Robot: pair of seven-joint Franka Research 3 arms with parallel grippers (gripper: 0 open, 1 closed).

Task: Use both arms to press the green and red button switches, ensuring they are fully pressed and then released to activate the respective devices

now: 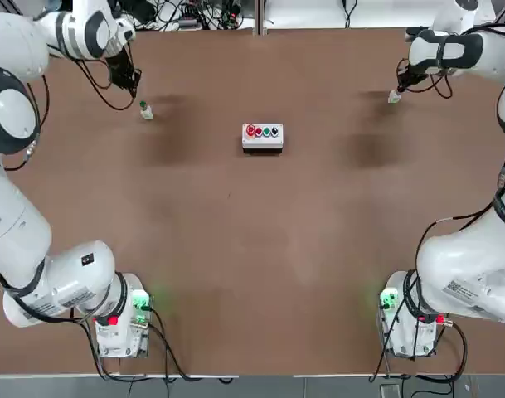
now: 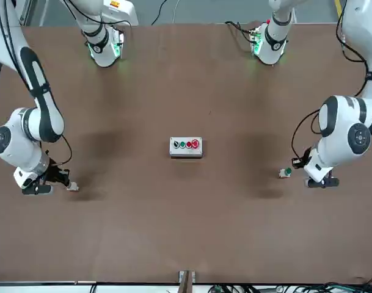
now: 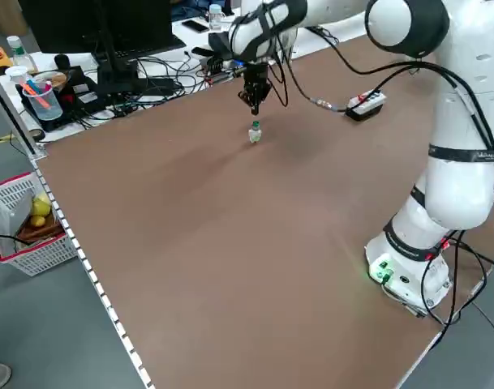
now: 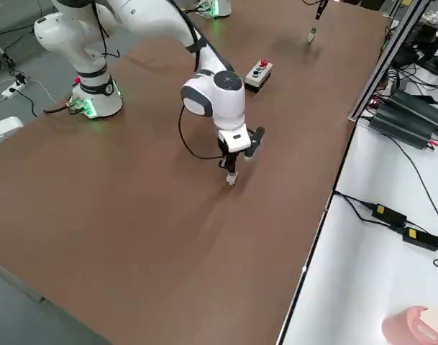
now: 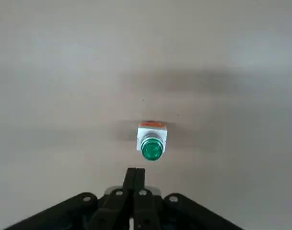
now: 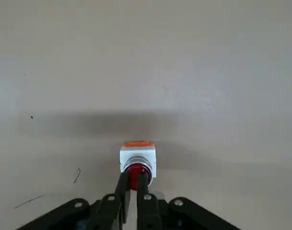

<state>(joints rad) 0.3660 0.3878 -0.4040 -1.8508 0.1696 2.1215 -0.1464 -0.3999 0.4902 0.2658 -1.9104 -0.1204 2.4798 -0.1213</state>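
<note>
Brown table: 2 switches, green & red.

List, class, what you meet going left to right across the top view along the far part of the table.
Left gripper → green button switch → white box with a row of buttons → red button switch → right gripper, its fingertips on that switch.

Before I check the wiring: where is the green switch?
In the top view the green switch stands far left on the table, just off the left gripper and well left of the central button box.
</note>
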